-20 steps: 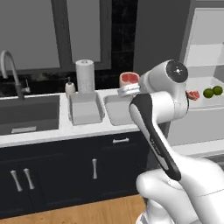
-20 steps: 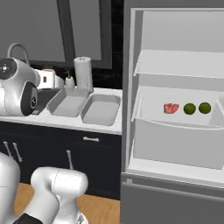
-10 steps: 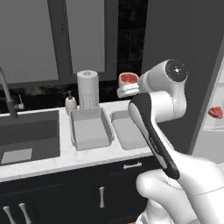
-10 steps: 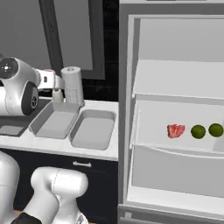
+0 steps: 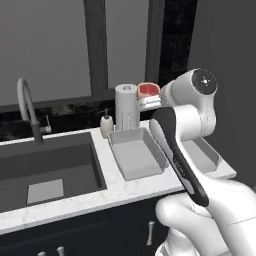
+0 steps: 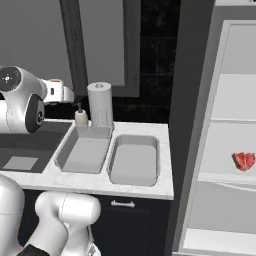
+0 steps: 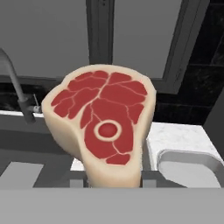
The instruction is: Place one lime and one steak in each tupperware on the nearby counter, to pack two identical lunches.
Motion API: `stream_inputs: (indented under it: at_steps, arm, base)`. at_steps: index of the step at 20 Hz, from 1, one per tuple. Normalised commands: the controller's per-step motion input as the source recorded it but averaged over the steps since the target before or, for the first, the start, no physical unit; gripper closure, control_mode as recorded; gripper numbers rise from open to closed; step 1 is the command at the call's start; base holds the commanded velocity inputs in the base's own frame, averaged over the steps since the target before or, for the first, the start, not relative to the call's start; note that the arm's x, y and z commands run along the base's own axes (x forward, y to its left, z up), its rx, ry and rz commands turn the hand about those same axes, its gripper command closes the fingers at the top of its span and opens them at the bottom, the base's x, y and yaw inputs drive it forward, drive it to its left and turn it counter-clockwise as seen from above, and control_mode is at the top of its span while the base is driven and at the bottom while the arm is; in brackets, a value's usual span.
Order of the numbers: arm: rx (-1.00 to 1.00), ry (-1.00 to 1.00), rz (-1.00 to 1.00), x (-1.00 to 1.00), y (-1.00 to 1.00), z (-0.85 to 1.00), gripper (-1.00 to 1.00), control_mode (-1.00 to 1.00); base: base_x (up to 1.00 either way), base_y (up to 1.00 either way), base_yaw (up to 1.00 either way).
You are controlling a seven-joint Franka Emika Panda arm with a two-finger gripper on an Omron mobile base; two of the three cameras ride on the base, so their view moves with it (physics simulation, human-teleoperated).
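Note:
My gripper is shut on a thick steak with a red top and pale tan sides, held high above the back of the counter. In the hand view this steak hides the fingertips. From the right the gripper hangs left of the paper towel roll. Two light-grey tupperware trays lie side by side, both bare inside: the left one and the right one, partly behind my arm. A second, flat pink-red steak lies on a fridge shelf. The lime is out of view.
A dark sink with a curved faucet is left of the trays. A paper towel roll and a soap dispenser stand at the counter's back. The open white fridge stands to the right.
The whole picture has shifted: the base has driven toward the counter, so the trays look bigger and the fridge has slid right. The steak stays in the gripper.

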Motion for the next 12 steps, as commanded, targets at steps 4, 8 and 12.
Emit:
stream_inputs:
  at_steps: [4, 8, 12]
  arm:
    - [0.0, 0.0, 0.0, 0.0, 0.0, 0.0, 1.0, 1.0]
    - [0.0, 0.0, 0.0, 0.0, 0.0, 0.0, 1.0, 1.0]
    - [-0.03, 0.0, -0.01, 0.1, 0.0, -0.42, 1.0, -1.0]
  base:
    - [0.68, 0.36, -0.14]
    - [0.56, 0.07, -0.07]
    - [0.0, 0.0, 0.0]
